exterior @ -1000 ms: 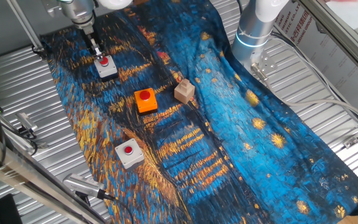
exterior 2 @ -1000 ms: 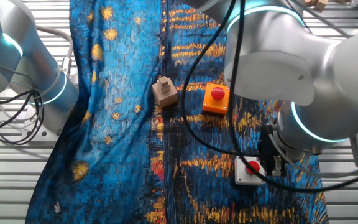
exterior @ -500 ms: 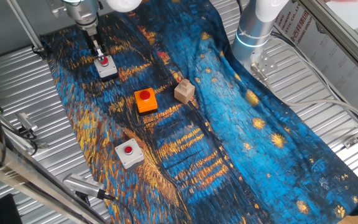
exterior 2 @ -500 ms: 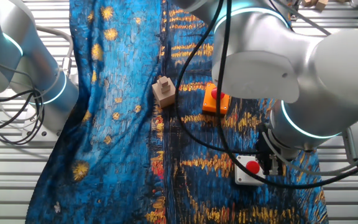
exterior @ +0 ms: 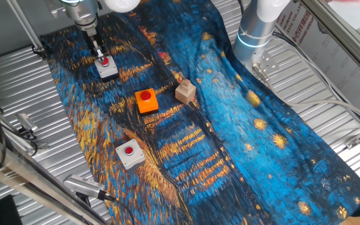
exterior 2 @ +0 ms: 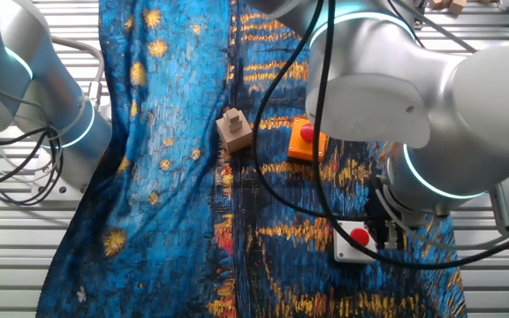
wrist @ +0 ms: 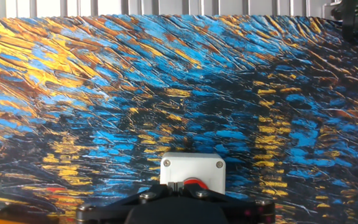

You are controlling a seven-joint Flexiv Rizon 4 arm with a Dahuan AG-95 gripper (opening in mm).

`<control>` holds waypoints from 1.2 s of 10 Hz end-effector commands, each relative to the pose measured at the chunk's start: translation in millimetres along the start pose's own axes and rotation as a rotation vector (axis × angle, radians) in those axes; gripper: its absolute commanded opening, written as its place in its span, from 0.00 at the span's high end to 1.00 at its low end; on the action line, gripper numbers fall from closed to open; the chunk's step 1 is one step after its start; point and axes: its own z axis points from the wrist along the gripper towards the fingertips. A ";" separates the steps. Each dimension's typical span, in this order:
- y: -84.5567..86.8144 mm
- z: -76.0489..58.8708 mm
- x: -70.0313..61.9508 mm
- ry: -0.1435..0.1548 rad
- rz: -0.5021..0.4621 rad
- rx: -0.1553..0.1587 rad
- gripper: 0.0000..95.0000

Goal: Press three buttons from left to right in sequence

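Note:
Three red-topped buttons lie in a row on the blue painted cloth: a grey one (exterior: 108, 67) at the far end, an orange one (exterior: 146, 101) in the middle and a grey one (exterior: 130, 154) nearest. My gripper (exterior: 98, 54) is at the far grey button, its tips at the edge of the red cap. In the hand view the fingers (wrist: 166, 186) touch each other, shut, just over the grey box (wrist: 191, 169) and hide part of its red cap. In the other fixed view the gripper (exterior 2: 380, 237) stands beside that button (exterior 2: 352, 244); the arm covers part of the orange button (exterior 2: 306, 140).
A tan wooden block (exterior: 185, 92) stands right of the orange button, and shows in the other fixed view (exterior 2: 234, 130). A second robot base (exterior: 255, 31) stands at the cloth's far right. Ribbed metal table (exterior: 24, 87) surrounds the cloth, with cables and tools at the near left.
The arm has shifted a little and now covers part of the orange button in the other fixed view. The gripper stays at the far grey button.

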 end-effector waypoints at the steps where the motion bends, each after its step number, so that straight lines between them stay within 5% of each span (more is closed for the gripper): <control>1: -0.2 -0.3 -0.6 0.006 -0.025 -0.006 1.00; 5: -0.2 -0.3 -0.6 -0.005 -0.190 -0.003 1.00; 9: -0.2 -0.3 -0.6 0.053 -0.370 -0.034 1.00; 12: -0.2 -0.3 -0.6 0.054 -0.369 -0.053 1.00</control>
